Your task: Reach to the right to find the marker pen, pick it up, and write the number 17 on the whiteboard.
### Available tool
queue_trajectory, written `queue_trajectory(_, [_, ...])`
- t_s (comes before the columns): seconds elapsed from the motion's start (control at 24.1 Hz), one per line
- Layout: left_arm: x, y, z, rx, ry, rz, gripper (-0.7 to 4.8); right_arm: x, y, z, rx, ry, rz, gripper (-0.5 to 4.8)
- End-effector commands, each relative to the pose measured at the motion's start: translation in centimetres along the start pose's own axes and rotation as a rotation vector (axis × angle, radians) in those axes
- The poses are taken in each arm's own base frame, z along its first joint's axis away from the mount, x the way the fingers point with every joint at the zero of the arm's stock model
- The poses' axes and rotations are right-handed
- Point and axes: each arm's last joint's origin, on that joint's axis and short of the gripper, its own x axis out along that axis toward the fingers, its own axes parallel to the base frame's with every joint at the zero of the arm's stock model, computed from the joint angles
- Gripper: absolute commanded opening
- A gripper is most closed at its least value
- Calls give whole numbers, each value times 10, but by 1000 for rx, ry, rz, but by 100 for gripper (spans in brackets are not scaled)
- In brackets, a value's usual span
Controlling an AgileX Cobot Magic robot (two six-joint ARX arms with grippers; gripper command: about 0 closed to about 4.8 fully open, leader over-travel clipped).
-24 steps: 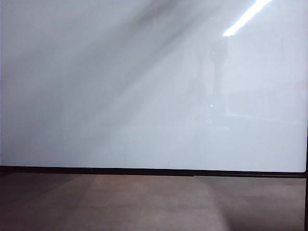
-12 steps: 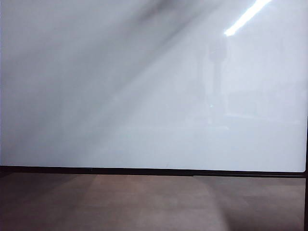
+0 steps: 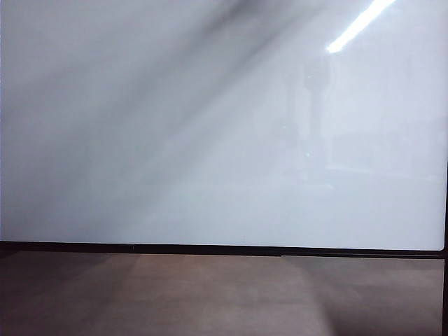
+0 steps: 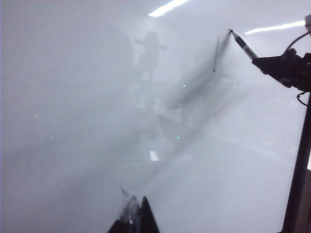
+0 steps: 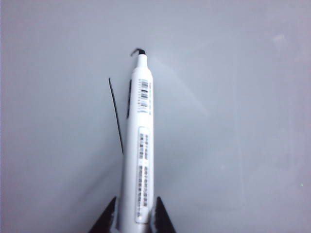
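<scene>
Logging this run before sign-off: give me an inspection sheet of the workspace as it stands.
Surface: whiteboard, glossy, black frame edge; brown-grey surface below it in the exterior view.
Job's things: marker, tip on the board; one dark stroke drawn, short hooked mark at the tip.
Clutter: nothing seen.
Grippers: right gripper shut on the marker, high at the board's right edge in the left wrist view; left gripper low over the board, fingers together, nothing seen in them. Neither shows in the exterior view.
Cables: black cable by the right gripper.
Surroundings: only reflections of ceiling lights and a stand.
</scene>
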Motion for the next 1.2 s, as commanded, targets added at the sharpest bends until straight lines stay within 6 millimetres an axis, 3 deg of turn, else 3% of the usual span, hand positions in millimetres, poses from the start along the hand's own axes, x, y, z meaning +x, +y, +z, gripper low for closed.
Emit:
queue_trajectory(0.04, [0, 0, 2, 2, -12, -3, -5, -1, -7, 2, -6, 7, -70, -6])
queue_trajectory(0.33, [0, 0, 2, 2, -10, -2, -5, -5, -29, 10, 2, -9, -128, -6])
queue_trajectory(0.62, [0, 0, 1, 2, -2, -2, -5, -5, -29, 9, 1, 3, -113, -6])
queue_trajectory(1.2, [0, 0, 1, 2, 2, -2, -5, 1, -30, -17, 12, 130, -101, -6])
